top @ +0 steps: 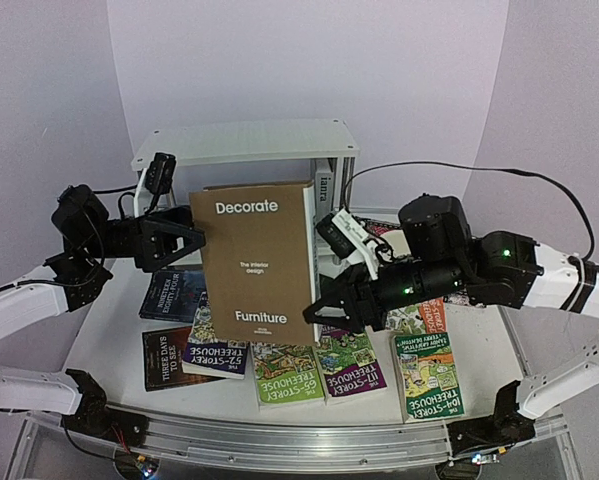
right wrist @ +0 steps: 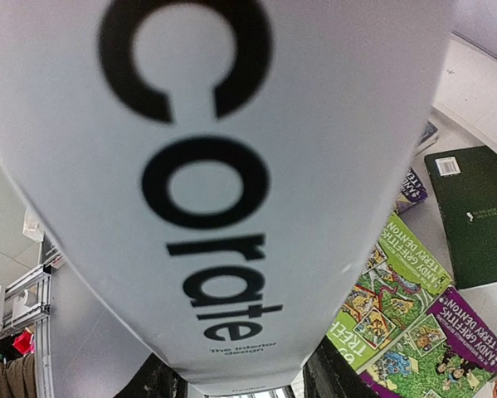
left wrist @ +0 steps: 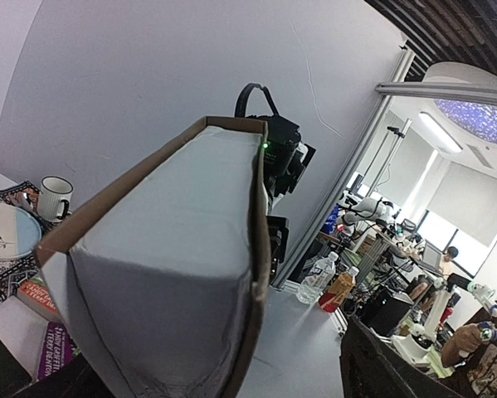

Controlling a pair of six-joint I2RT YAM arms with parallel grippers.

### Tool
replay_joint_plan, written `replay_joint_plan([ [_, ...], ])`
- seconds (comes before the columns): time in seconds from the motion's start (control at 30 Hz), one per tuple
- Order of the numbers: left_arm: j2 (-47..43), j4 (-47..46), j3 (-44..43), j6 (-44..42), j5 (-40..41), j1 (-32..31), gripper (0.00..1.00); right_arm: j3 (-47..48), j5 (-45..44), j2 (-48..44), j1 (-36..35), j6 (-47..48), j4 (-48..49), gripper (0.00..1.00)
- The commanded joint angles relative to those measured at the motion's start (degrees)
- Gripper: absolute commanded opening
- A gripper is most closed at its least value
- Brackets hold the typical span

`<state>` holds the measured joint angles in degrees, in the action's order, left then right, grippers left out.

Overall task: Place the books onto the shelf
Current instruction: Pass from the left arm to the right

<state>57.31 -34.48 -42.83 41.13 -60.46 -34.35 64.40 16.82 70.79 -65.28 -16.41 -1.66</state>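
Decorate (right wrist: 231,166) fills the right wrist view, its white spine almost against the lens. It stands upright just in front of the shelf (top: 244,140), over the paperbacks (top: 287,372) that lie flat in a row on the table (top: 104,340); whether it rests on them I cannot tell. Right gripper (top: 326,308) is clamped on its lower right edge, a finger on each side of the spine. Left gripper (top: 197,247) sits at the book's left edge with jaws spread wide, one finger clear of the cover. Grey ianra (top: 322,186) stands under the shelf's top board. Two dark books (top: 169,296) lie left of the paperbacks; a green book (right wrist: 472,215) lies beside the paperbacks.
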Motion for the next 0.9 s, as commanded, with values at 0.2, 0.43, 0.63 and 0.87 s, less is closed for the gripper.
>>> replay_joint_plan([
  [0.2, -1.76, -2.87, -0.76, -2.63, 1.59, -0.03, 0.72, -0.74, 3.62, -1.53, 0.10, 0.42, 0.70, 0.30],
  [0.43, -2.93, -2.81, -0.29, -2.63, 2.23, -0.06, 0.43, -0.66, 5.82, -0.38, 0.11, 0.01, 0.63, 0.31],
  [0.63, -3.08, -2.73, 0.05, -1.10, 2.19, 0.06, 0.89, -1.35, 8.41, -1.18, 0.12, 1.15, 0.81, 0.31],
  [0.87, -7.79, 3.31, 1.83, -4.56, 6.13, 1.72, 1.00, -1.02, 16.23, 0.54, 4.88, -0.18, 0.31, 0.31],
])
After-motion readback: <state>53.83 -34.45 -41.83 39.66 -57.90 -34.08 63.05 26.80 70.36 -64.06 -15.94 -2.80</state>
